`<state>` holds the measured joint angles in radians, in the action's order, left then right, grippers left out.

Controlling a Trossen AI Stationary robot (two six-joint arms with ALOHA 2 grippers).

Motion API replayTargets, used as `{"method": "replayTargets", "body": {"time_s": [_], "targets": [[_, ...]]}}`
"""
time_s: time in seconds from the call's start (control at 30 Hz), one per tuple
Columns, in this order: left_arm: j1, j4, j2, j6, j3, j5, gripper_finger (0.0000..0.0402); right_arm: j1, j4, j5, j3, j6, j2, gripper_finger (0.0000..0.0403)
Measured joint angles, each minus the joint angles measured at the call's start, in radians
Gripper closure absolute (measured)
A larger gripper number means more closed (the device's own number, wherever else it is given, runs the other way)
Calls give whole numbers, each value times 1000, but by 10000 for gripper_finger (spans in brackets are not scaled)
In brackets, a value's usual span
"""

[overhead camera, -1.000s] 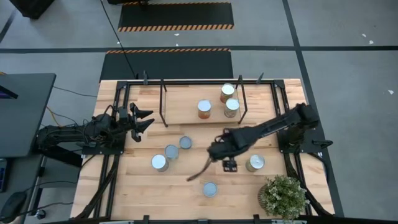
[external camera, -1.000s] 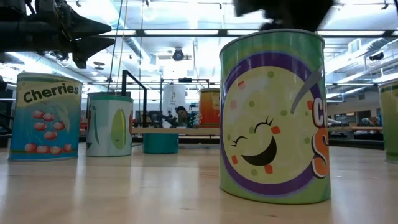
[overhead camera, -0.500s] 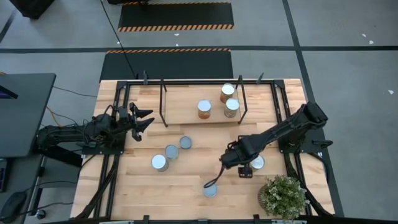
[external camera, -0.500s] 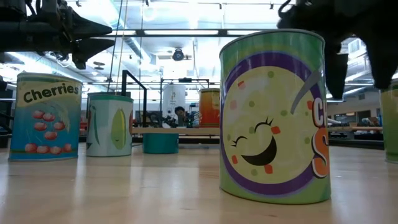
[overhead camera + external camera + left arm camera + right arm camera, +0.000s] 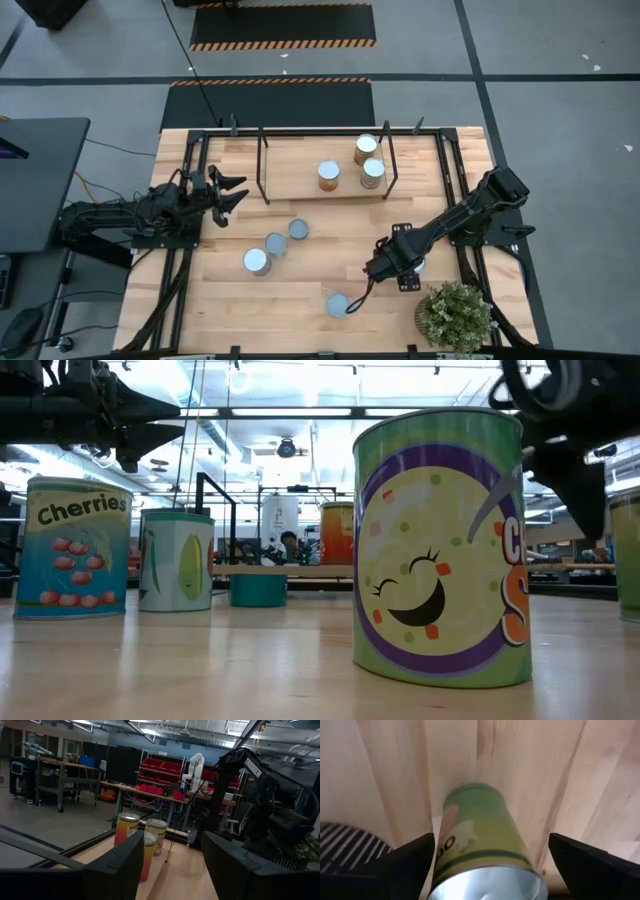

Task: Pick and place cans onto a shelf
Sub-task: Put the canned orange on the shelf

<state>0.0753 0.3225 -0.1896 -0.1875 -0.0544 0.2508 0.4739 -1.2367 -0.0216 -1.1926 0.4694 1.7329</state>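
right hand (image 5: 352, 306) has swung down beside the front can (image 5: 338, 304).

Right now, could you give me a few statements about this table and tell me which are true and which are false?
1. Three cans stand on the shelf. True.
2. The right gripper is shut on a can. False: its fingers are open, one on each side of a green can, not yet closed on it.
3. The left gripper holds a can. False: it is empty, off at the table's left side.
4. A small plant sits at the table's near right corner. True.
5. All loose cans lie on their sides. False: in the low view the cherries can and the others stand upright.
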Motion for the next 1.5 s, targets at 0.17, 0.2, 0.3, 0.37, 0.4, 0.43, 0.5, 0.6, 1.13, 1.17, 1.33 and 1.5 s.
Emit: {"method": "replayTargets", "body": {"time_s": [0.17, 0.2, 0.3, 0.37, 0.4, 0.43, 0.5, 0.6, 1.13, 1.17, 1.33, 1.5], "targets": [[0, 0, 0, 0, 0, 0, 198, 8, 5, -21, 45, 9, 0, 6], [0, 0, 0, 0, 0, 0, 198, 8, 5, -28, 53, 9, 0, 8], [0, 0, 0, 0, 0, 0, 198, 7, 6, -34, 74, 9, 0, 21], [0, 0, 0, 0, 0, 0, 198, 7, 6, -37, 85, 7, 0, 37], [0, 0, 0, 0, 0, 0, 198, 5, 10, -37, 87, 5, 0, 46], [0, 1, 0, 0, 0, 0, 198, 1, 16, -37, 88, 2, 0, 55], [0, 1, 0, 0, 0, 0, 198, -13, 21, -33, 84, -5, 0, 73], [0, 1, 0, 0, 0, 0, 198, -54, 33, 1, 62, -27, 0, 89], [0, 1, 0, 18, 0, 0, 198, -415, -14, 189, -206, -271, 12, 81], [0, 0, 0, 28, 0, 0, 198, -430, -15, 202, -232, -293, 22, 81], [0, -1, 0, 42, 0, 0, 198, -473, -62, 254, -400, -426, 137, 81], [0, -2, 0, 42, 0, 0, 198, -516, -159, 263, -602, -511, 281, 81]]}}
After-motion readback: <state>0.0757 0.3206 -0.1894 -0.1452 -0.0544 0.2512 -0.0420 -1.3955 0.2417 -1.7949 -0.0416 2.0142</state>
